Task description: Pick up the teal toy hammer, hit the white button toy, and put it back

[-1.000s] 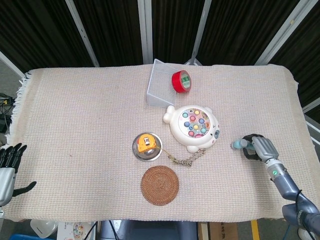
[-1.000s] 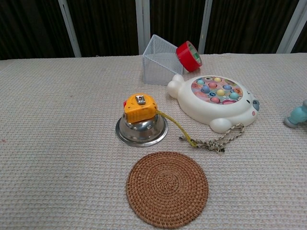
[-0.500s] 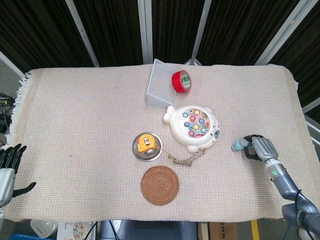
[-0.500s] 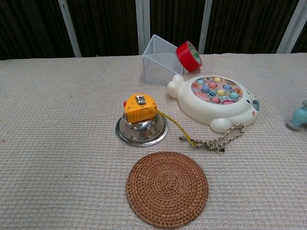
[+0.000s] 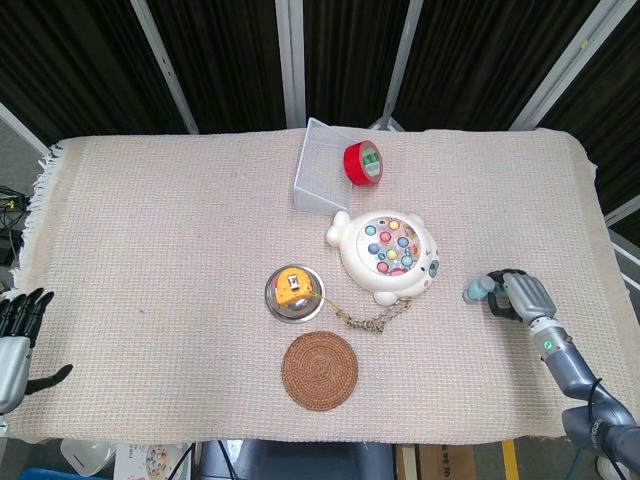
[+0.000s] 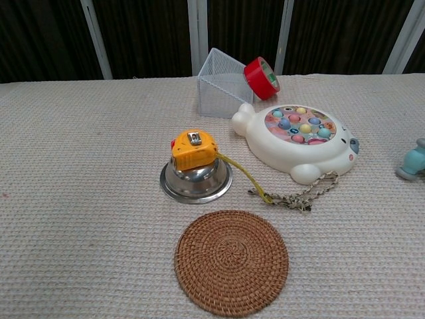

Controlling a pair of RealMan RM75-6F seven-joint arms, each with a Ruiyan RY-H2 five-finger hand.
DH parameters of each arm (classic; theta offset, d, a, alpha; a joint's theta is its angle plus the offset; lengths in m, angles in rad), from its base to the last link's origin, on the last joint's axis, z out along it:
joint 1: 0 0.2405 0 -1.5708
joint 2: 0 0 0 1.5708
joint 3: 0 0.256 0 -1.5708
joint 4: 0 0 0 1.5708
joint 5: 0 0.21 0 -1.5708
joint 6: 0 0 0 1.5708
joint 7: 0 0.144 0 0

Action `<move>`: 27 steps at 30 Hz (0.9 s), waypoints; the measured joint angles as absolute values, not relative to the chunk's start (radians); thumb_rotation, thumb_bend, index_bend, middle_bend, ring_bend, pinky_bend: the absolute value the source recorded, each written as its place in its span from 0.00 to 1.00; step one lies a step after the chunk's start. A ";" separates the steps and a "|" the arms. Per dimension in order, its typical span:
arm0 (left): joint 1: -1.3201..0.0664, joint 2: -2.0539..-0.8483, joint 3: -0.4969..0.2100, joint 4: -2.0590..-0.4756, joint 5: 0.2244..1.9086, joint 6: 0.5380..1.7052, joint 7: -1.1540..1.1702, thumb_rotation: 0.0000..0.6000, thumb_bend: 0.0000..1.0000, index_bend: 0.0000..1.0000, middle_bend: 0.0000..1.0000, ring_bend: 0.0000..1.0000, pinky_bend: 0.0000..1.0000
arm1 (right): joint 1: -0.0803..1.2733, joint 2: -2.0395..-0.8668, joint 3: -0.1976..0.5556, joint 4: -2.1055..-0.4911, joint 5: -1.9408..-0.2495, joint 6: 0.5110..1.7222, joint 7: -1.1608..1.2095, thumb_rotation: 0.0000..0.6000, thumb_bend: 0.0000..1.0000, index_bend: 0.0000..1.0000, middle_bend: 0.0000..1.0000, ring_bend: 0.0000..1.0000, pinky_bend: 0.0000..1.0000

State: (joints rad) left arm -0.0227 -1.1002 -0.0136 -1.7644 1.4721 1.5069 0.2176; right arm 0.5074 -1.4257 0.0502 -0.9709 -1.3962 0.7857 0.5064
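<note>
Teal toy hammer (image 5: 478, 290) gripped by right hand (image 5: 521, 297), left hand (image 5: 14, 338) open, no legible writing.

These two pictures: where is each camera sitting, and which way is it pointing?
Head view: high above the near edge, looking down on the table; left robot hand and right robot hand, on the teal toy hammer, show.
Chest view: low, looking across the table; no hand shows.
Both share the white button toy and the hammer.

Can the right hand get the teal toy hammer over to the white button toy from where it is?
Probably yes. The right hand holds the teal toy hammer, and only bare cloth lies between it and the white button toy.
</note>
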 measured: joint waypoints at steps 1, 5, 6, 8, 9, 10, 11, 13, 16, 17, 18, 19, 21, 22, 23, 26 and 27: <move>-0.023 -1.100 -0.014 -1.765 1.472 1.506 0.218 1.00 0.10 0.05 0.00 0.00 0.00 | 0.507 -1.426 0.049 -0.970 -1.397 0.785 0.507 1.00 0.66 0.52 0.41 0.25 0.19; -0.024 -1.101 -0.014 -1.766 1.470 1.504 0.220 1.00 0.10 0.05 0.00 0.00 0.00 | 0.505 -1.427 0.042 -0.967 -1.400 0.782 0.507 1.00 0.66 0.52 0.41 0.25 0.20; -0.025 -1.101 -0.014 -1.766 1.470 1.503 0.220 1.00 0.10 0.05 0.00 0.00 0.00 | 0.504 -1.426 0.041 -0.967 -1.401 0.781 0.508 1.00 0.66 0.52 0.42 0.25 0.20; -0.026 -1.101 -0.014 -1.767 1.470 1.502 0.222 1.00 0.10 0.05 0.00 0.00 0.00 | 0.503 -1.425 0.039 -0.967 -1.401 0.781 0.507 1.00 0.66 0.53 0.43 0.26 0.21; -0.027 -1.101 -0.014 -1.767 1.470 1.501 0.222 1.00 0.10 0.05 0.00 0.00 0.00 | 0.502 -1.425 0.037 -0.966 -1.402 0.781 0.507 1.00 0.66 0.54 0.43 0.26 0.21; -0.027 -1.102 -0.014 -1.768 1.471 1.500 0.222 1.00 0.10 0.05 0.00 0.00 0.00 | 0.501 -1.425 0.037 -0.966 -1.402 0.780 0.507 1.00 0.66 0.55 0.44 0.27 0.21; -0.028 -1.102 -0.014 -1.768 1.471 1.499 0.223 1.00 0.10 0.05 0.00 0.00 0.00 | 0.501 -1.425 0.036 -0.966 -1.401 0.780 0.507 1.00 0.66 0.57 0.46 0.28 0.22; -0.029 -1.102 -0.014 -1.769 1.471 1.499 0.224 1.00 0.10 0.05 0.00 0.00 0.00 | 0.499 -1.427 0.038 -0.965 -1.401 0.784 0.510 1.00 0.66 0.60 0.48 0.30 0.23; -0.029 -1.102 -0.015 -1.769 1.469 1.500 0.224 1.00 0.10 0.05 0.00 0.00 0.00 | 0.497 -1.429 0.039 -0.962 -1.401 0.791 0.511 1.00 0.66 0.64 0.52 0.33 0.24; -0.029 -1.102 -0.015 -1.769 1.468 1.499 0.224 1.00 0.10 0.05 0.00 0.00 0.00 | 0.496 -1.429 0.039 -0.961 -1.401 0.793 0.513 1.00 0.66 0.66 0.53 0.34 0.24; -0.029 -1.102 -0.015 -1.769 1.468 1.499 0.224 1.00 0.10 0.05 0.00 0.00 0.00 | 0.495 -1.430 0.039 -0.960 -1.401 0.796 0.515 1.00 0.66 0.67 0.54 0.35 0.25; -0.029 -1.102 -0.015 -1.769 1.467 1.498 0.224 1.00 0.10 0.05 0.00 0.00 0.00 | 0.494 -1.431 0.040 -0.959 -1.402 0.798 0.516 1.00 0.66 0.68 0.55 0.36 0.26; -0.030 -1.103 -0.015 -1.768 1.466 1.497 0.224 1.00 0.10 0.05 0.00 0.00 0.00 | 0.492 -1.433 0.041 -0.956 -1.402 0.805 0.520 1.00 0.66 0.71 0.56 0.37 0.27; -0.030 -1.103 -0.016 -1.768 1.465 1.497 0.224 1.00 0.10 0.05 0.00 0.00 0.00 | 0.491 -1.434 0.041 -0.955 -1.402 0.809 0.522 1.00 0.66 0.72 0.57 0.38 0.28; -0.030 -1.103 -0.015 -1.767 1.465 1.497 0.223 1.00 0.10 0.05 0.00 0.00 0.00 | 0.490 -1.434 0.043 -0.955 -1.403 0.813 0.524 1.00 0.66 0.74 0.58 0.39 0.28; -0.030 -1.103 -0.016 -1.767 1.465 1.497 0.223 1.00 0.10 0.05 0.00 0.00 0.00 | 0.485 -1.435 0.048 -0.955 -1.405 0.835 0.532 1.00 0.66 0.76 0.60 0.40 0.30; -0.030 -1.103 -0.016 -1.767 1.465 1.497 0.223 1.00 0.10 0.05 0.00 0.00 0.00 | 0.484 -1.434 0.050 -0.956 -1.407 0.847 0.536 1.00 0.66 0.77 0.60 0.41 0.30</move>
State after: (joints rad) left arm -0.0304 -1.1028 -0.0162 -1.7669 1.4648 1.4973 0.2233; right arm 0.4836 -1.4341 0.0504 -0.9563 -1.4066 0.8473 0.5355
